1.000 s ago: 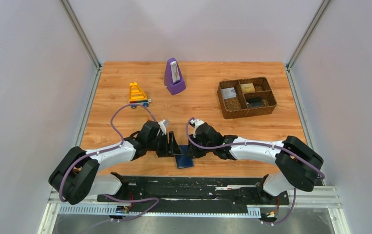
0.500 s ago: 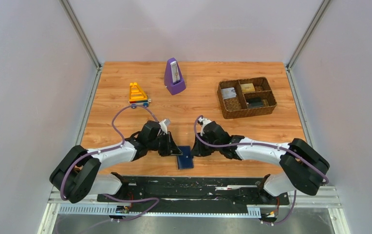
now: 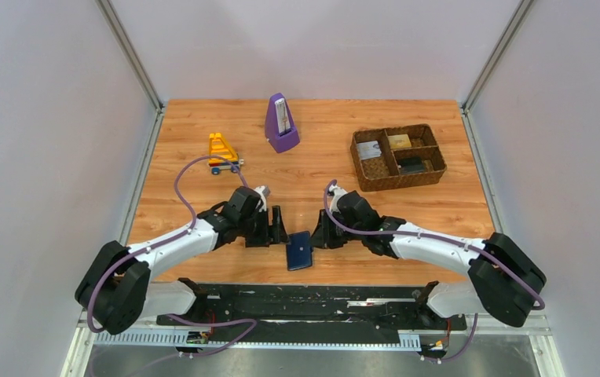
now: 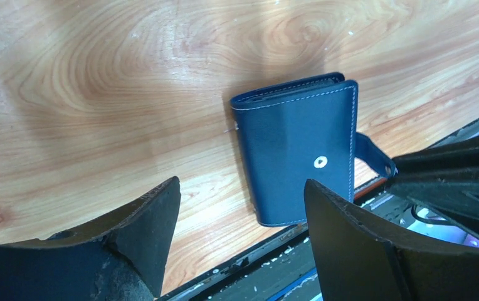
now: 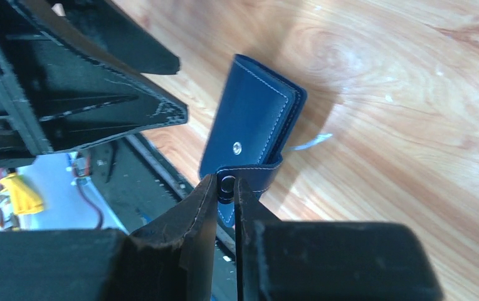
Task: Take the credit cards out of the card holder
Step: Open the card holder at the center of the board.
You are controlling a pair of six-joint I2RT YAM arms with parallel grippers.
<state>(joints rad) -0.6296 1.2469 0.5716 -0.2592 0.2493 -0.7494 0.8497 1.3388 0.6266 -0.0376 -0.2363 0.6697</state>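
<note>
Wooden table (image 3: 320, 157): right pincer (image 5: 226, 188) pinches card holder (image 5: 249, 119).

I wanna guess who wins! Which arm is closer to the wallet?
Right. The right fingers pinch the strap of the wallet. The left fingers are open beside the wallet, not touching it.

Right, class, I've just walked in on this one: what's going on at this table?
The right gripper is clamped on the snap strap of the blue card holder, which lies closed on the wooden table near the arms' bases. The left gripper is open on the holder's other side, holding nothing. No card shows coming out of the holder yet.
</note>
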